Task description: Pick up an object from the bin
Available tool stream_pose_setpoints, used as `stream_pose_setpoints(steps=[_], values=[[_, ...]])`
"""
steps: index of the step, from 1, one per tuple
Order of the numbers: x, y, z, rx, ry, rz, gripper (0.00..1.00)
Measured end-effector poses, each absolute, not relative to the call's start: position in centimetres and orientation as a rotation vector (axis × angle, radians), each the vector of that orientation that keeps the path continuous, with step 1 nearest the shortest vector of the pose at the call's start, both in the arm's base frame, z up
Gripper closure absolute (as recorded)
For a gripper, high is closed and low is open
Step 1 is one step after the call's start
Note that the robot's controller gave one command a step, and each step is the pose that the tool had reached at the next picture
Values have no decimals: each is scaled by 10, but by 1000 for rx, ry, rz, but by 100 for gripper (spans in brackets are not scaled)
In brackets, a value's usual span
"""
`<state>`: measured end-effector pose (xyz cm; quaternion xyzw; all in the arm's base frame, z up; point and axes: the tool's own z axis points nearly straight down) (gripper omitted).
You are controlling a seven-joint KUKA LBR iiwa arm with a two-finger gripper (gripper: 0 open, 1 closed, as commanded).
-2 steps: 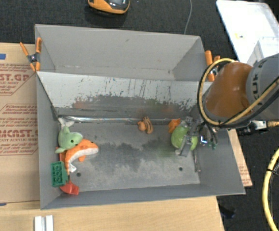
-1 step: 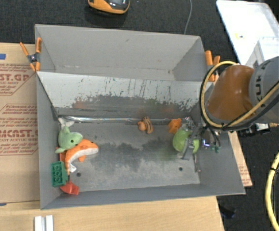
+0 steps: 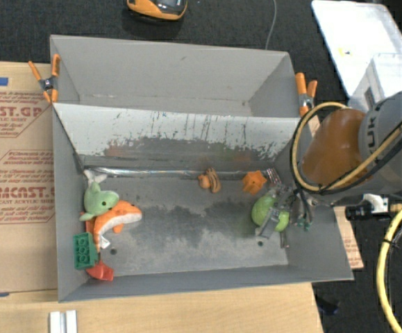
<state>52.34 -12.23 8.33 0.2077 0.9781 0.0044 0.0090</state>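
My gripper [image 3: 275, 229] is down at the bin's right side, near the floor, right on top of a light green rounded thing [image 3: 261, 210]. Dark gripper parts cross the green thing, and some green shows on either side of them. Whether the thing is gripped cannot be made out. An orange lump [image 3: 254, 181] lies just behind it against the back wall. A small brown-orange piece [image 3: 210, 181] rests further left along the same wall.
Several things lie together at the bin's left side: a green soft toy [image 3: 99, 200], an orange and white soft fish [image 3: 118, 219], a green studded brick [image 3: 83, 250] and a small red piece [image 3: 102, 272]. The arm with its orange cover and cables stands over the right rim.
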Motion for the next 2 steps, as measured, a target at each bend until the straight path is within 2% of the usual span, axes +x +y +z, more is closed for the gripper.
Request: stream_pose_setpoints(steps=[1,2], values=[[507,-117,76,687,3048,11,100],[507,-122,73,467,3088,11,100]])
